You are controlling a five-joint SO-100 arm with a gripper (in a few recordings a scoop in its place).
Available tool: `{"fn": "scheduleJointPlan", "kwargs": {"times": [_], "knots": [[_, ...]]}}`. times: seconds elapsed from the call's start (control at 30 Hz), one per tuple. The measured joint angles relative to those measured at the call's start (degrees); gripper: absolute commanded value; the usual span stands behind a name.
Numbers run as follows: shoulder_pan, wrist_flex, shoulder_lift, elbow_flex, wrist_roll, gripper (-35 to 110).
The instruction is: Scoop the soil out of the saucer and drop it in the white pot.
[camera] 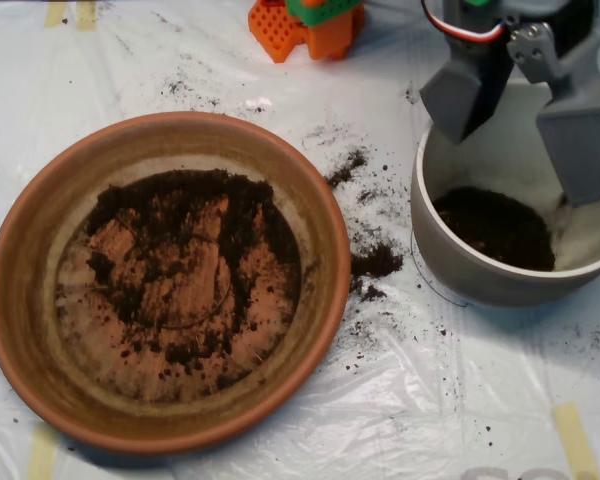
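The terracotta saucer (40, 330) fills the left half of the overhead view. A thin, patchy layer of dark soil (180, 215) covers its floor, thickest toward the far side. At the right stands the white pot (450, 265) with a dark mound of soil (495, 225) in its bottom. My grey scoop (525, 125) hangs over the pot's far rim with its two shells spread apart, open, and nothing visible between them.
Spilled soil (377, 262) lies in clumps and specks on the white plastic sheet between saucer and pot. An orange and green block (305, 25) sits at the top edge. Strips of tape (577, 437) mark the sheet near the corners.
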Motion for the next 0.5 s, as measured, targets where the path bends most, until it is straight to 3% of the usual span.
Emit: {"fn": "scheduleJointPlan", "kwargs": {"times": [0.2,0.5], "knots": [[3.7,0.2,1.0,0.0,3.4,42],[18.5,0.3,7.7,0.0,9.2,49]]}}
